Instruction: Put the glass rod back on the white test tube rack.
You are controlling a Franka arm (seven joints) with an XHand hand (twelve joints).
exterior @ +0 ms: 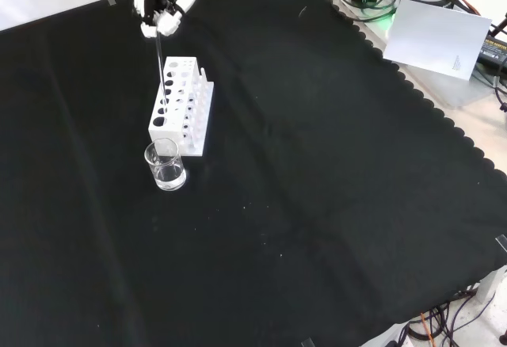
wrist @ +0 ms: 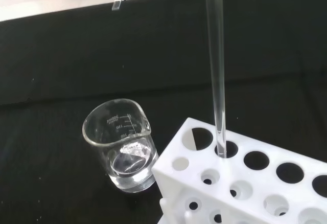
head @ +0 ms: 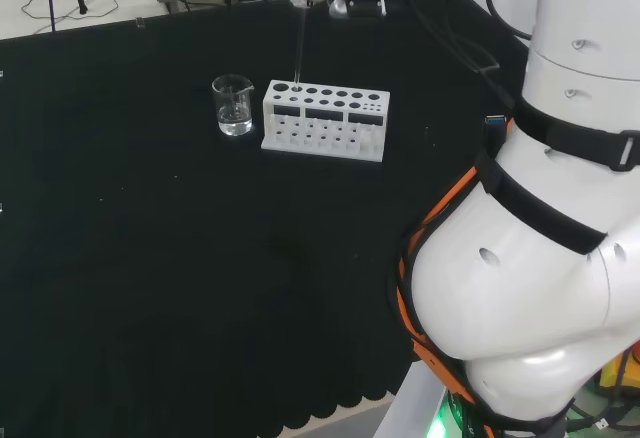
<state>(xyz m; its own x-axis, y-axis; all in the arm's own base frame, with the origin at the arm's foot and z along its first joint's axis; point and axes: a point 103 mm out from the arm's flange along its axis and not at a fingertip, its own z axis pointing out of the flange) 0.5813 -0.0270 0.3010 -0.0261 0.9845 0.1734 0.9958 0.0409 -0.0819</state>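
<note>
While hand (exterior: 162,10) hangs above rack (exterior: 181,109), fingers (exterior: 184,0) clamped on rod (exterior: 161,62) top. Rod upright, lower tip in rack's second hole from beaker (exterior: 165,165) end. Beaker on surface (exterior: 333,188), just beside rack at 6 o'clock, front view.

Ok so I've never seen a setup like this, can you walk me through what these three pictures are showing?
It is one white robot arm at a bench under black cloth, with a black and white hand where a gripper would be. One picture looks over the arm from behind, one looks down from the front, and one is taken at the wrist. On the cloth stand a white test tube rack and, beside it, a small clear beaker. The fingers pinch the top of a glass rod, which hangs upright with its lower tip in a hole near the rack's beaker end.
</note>
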